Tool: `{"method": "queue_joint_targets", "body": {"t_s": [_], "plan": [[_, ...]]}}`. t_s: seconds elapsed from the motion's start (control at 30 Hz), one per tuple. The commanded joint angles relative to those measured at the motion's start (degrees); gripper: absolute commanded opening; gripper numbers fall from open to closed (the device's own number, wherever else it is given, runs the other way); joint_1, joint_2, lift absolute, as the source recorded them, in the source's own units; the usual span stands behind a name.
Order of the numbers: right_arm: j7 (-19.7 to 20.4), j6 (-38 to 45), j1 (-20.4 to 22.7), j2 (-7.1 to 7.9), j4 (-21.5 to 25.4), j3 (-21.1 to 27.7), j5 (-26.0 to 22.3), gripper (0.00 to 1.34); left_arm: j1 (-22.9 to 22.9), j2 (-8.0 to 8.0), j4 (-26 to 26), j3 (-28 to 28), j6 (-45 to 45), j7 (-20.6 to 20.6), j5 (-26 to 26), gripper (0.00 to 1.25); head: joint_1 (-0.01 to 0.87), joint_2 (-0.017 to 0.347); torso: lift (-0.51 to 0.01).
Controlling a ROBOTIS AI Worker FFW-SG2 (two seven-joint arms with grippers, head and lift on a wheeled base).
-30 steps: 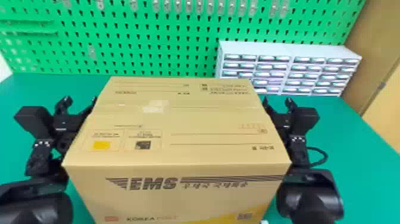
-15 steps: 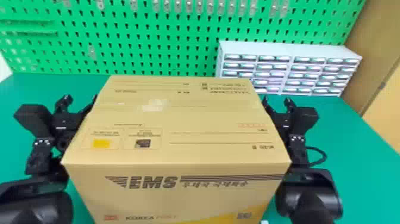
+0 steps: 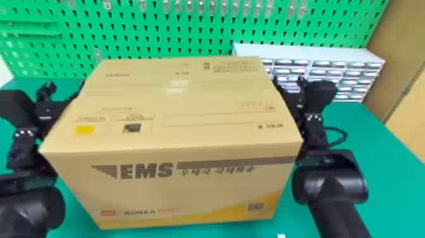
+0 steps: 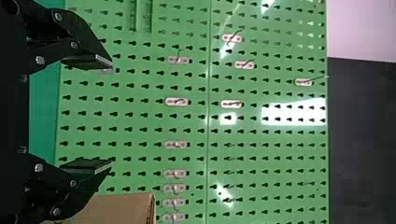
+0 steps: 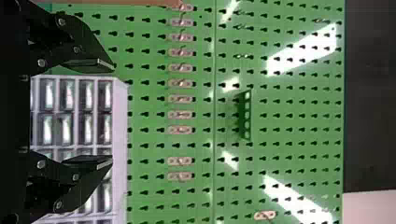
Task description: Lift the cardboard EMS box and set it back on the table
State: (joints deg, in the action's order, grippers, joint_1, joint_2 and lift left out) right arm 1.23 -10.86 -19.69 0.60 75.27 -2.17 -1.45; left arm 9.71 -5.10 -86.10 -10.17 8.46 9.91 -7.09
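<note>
Head view: cardboard EMS box (image 3: 177, 193) at centre of frame, between left gripper (image 3: 66, 84) and right gripper (image 3: 288, 83). Top flat and closed, one yellow and one dark square printed on it; front tan, with dark stripes and a yellow lower-right band.

Left wrist view: fingers spread apart, box corner near one.

Right wrist view: fingers likewise spread.

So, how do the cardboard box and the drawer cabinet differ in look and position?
The cardboard box is tan with printed markings; the drawer cabinet is pale, with rows of small drawers. The box is between the left arm and right arm, while the cabinet is farther back, toward the right, by the green pegboard. Both have flat tops.
</note>
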Motion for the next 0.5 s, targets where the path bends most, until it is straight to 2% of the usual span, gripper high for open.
{"method": "queue_joint_targets", "body": {"t_s": [0.0,0.17,0.47], "plan": [[0.0,2.86,-0.44,0.01,3.92,-0.29,0.22,0.78,0.92,0.0,-1.44,-0.99,-1.08,-0.33,0.58,0.76,0.678,-0.014,-0.092],[0.0,3.65,-0.27,-0.16,5.59,-0.02,0.92,0.78,1.28,0.0,-1.88,-1.43,-1.17,-0.51,0.67,0.76,0.678,-0.014,-0.092],[0.0,4.0,0.09,-0.16,5.68,0.24,1.1,0.78,1.19,0.0,-1.96,-1.43,-1.25,-0.68,0.67,0.76,0.678,-0.014,-0.092]]}}
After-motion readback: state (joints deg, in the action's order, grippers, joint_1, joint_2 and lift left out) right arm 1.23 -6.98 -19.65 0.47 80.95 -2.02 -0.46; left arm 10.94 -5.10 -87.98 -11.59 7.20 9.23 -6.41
